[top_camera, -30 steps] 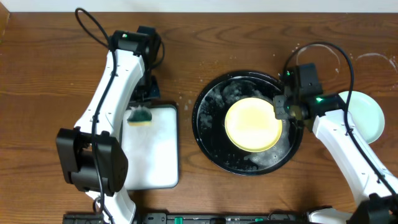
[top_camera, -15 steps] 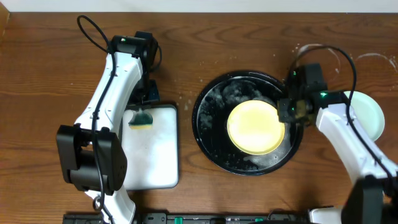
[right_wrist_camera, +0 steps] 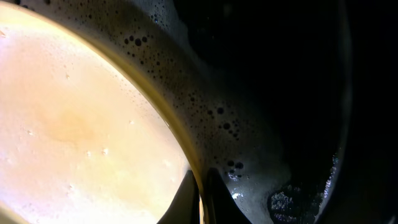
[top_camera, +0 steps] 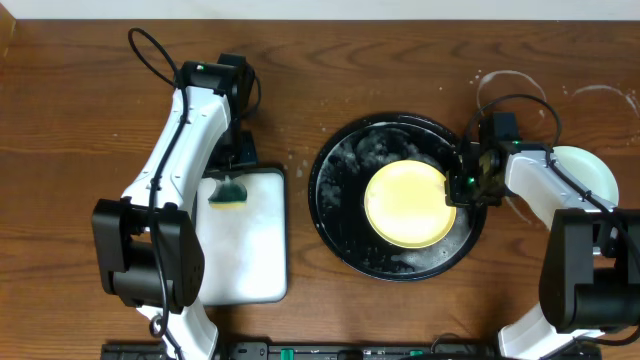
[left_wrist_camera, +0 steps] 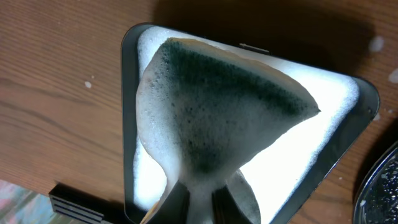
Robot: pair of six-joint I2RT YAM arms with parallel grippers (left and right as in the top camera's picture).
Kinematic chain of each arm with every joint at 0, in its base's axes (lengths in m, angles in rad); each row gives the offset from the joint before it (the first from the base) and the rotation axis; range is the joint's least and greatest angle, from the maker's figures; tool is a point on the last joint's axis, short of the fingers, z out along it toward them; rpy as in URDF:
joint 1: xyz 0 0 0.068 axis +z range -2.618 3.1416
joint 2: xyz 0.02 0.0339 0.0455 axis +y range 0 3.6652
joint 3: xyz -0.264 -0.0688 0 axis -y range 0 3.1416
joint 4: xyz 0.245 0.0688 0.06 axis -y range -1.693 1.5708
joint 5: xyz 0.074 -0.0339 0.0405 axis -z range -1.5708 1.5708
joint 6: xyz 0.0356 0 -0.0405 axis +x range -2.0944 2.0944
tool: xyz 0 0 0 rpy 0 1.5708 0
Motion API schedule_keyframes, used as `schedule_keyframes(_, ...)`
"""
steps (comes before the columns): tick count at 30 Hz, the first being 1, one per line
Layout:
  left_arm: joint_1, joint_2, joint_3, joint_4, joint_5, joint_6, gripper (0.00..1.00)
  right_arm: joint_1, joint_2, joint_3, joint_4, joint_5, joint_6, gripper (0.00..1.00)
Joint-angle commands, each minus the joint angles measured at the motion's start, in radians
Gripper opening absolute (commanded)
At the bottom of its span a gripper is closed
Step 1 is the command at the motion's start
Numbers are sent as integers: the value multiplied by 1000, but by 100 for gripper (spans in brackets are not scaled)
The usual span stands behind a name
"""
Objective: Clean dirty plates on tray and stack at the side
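The right gripper (top_camera: 461,186) pinches the yellow plate (top_camera: 405,203) by its foamy rim. The plate lies flat in the tray (top_camera: 330,215) beyond the fingertips. That soapy edge may slip free when lifted. The left gripper (left_wrist_camera: 202,200) clamps the sponge (left_wrist_camera: 224,118).

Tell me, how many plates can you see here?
2. A yellow plate lies in the black tray; a pale green plate sits on the table at far right. Another may hide beneath it.
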Motion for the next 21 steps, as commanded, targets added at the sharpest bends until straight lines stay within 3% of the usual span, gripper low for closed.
schedule_keyframes(1, 2, 3, -5, -6, -5, 25, 8, 3, 21, 5, 4, 44, 16, 1)
schedule_keyframes(6, 2, 3, -5, -9, -5, 31, 7, 36, -122, 43, -31, 199, 27, 1)
schedule_keyframes(14, 2, 3, -5, -9, -5, 31, 8, 211, -383, 50, -29, 599, 22, 1)
schedule_keyframes(21, 2, 3, -5, -10, -5, 31, 8, 364, -449, 50, 29, 861, -179, 1)
